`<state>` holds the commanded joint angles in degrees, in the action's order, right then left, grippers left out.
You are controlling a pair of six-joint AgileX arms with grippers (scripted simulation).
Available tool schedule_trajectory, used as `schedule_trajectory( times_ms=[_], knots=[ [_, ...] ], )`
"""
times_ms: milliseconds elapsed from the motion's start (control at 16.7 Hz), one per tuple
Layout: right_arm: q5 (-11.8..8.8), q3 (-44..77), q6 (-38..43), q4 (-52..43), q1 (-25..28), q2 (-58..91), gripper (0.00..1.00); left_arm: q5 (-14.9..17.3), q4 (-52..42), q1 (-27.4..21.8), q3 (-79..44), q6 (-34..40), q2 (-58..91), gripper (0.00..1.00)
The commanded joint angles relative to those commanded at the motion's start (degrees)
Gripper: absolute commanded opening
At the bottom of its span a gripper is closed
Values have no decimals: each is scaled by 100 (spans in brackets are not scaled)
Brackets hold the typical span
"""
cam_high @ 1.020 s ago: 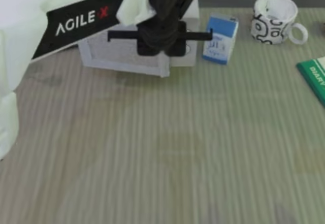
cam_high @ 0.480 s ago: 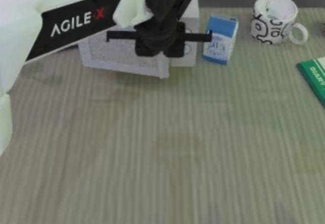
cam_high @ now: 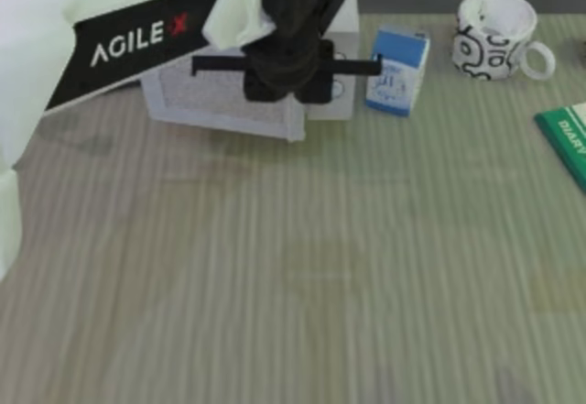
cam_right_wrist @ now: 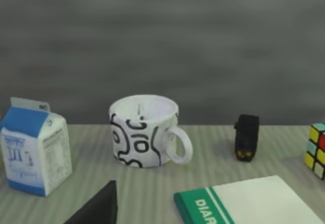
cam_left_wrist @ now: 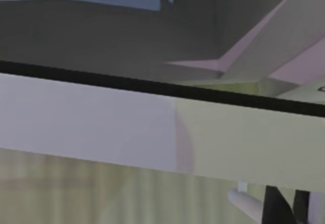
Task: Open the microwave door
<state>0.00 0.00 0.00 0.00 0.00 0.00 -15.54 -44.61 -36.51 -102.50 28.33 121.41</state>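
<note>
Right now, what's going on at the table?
The left arm reaches across the back left of the table, its left gripper over the front of the microwave, by the right edge of the microwave door. The door looks slightly ajar, angled off the body. A blue-white carton, a patterned mug and a green book sit to the right, untouched. The right arm is out of the top view.

Light is soft and even, with no glare. In the top view a faint shadow lies under the microwave (cam_high: 247, 92) on the table (cam_high: 293, 267), everything slightly blurred. The left wrist view is close, blurred and dim in its upper half.
</note>
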Motion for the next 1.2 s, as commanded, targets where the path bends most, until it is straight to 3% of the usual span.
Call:
schedule_trajectory(
  times_ms=[720,1200],
  knots=[
    [0,0,0,0,0,0,100,31,17,-36,22,2,5,0],
    [0,0,0,0,0,0,100,282,423,57,803,-577,-522,0]
  ],
)
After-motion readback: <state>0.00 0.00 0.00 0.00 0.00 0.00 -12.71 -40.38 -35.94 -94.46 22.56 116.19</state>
